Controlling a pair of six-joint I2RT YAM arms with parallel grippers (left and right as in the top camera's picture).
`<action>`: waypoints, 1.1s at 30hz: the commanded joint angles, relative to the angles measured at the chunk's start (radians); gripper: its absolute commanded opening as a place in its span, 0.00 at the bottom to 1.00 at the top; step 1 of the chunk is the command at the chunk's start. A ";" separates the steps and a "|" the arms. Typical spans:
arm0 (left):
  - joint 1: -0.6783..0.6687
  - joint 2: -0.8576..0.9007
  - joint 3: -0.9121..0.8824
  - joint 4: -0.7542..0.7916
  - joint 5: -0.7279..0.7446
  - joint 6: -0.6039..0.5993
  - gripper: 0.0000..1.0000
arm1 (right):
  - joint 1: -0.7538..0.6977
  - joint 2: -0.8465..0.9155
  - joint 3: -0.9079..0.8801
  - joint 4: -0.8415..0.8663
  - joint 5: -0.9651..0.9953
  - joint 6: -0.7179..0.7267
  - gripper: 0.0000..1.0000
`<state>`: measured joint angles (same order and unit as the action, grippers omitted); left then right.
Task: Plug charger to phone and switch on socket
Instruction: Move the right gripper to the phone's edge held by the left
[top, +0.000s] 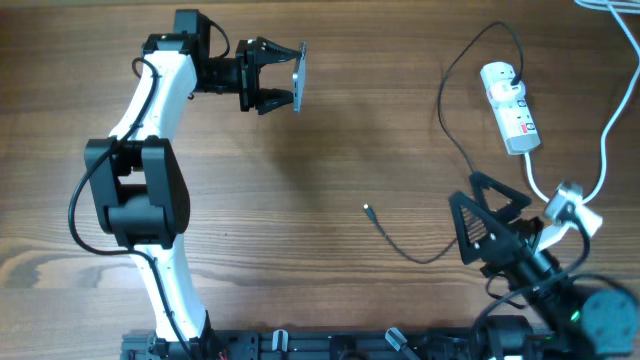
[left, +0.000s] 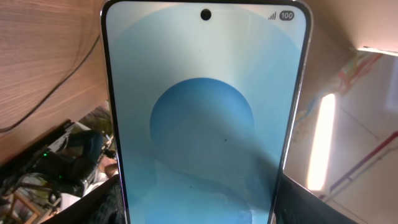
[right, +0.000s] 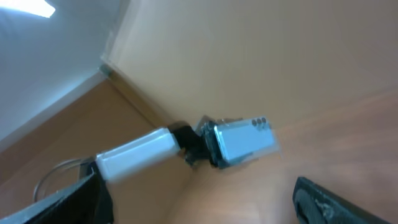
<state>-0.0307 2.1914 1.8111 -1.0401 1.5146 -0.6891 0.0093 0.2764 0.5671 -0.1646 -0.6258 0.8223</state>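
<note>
**Phone held up in left gripper; charger loose on the table**

Left gripper (top: 285, 76), upper left of centre in the overhead view: clenched on the phone (top: 301, 80). The phone is off the table (top: 300, 200) and seen edge-on from above, as a thin sliver. In the left wrist view the phone (left: 205, 124) fills the frame, screen lit pale blue with a darker blue disc. Its punch-hole camera is at the top. The dark fingers (left: 102, 202) press its two long edges at the bottom corners of the frame.

Right gripper (top: 464, 188), lower right of the overhead view: released, jaws spread wide, nothing between them. Its wrist view is blurred; the back of the phone (right: 245, 143) shows near the centre.

The charger (top: 412, 256) lies slack on the wood. Its plug tip (top: 367, 209) sits just right of centre, well apart from the phone. The cable runs under or beside the right gripper; they do not touch.

The socket (top: 510, 108) lies flat at the upper right, with a white plug seated in it.
</note>
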 joint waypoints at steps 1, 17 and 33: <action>0.000 -0.054 -0.003 0.000 -0.045 0.000 0.67 | -0.002 0.245 0.309 -0.294 -0.063 -0.457 1.00; -0.072 -0.054 -0.003 0.000 -0.119 -0.026 0.67 | 0.216 0.920 0.653 -0.325 -0.328 -0.307 1.00; -0.072 -0.054 -0.003 0.000 -0.129 -0.033 0.67 | 0.682 1.464 1.251 -1.027 0.924 -0.187 0.99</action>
<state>-0.1047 2.1910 1.8099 -1.0401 1.3575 -0.7185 0.6708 1.6615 1.6695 -1.1431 0.1143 0.5907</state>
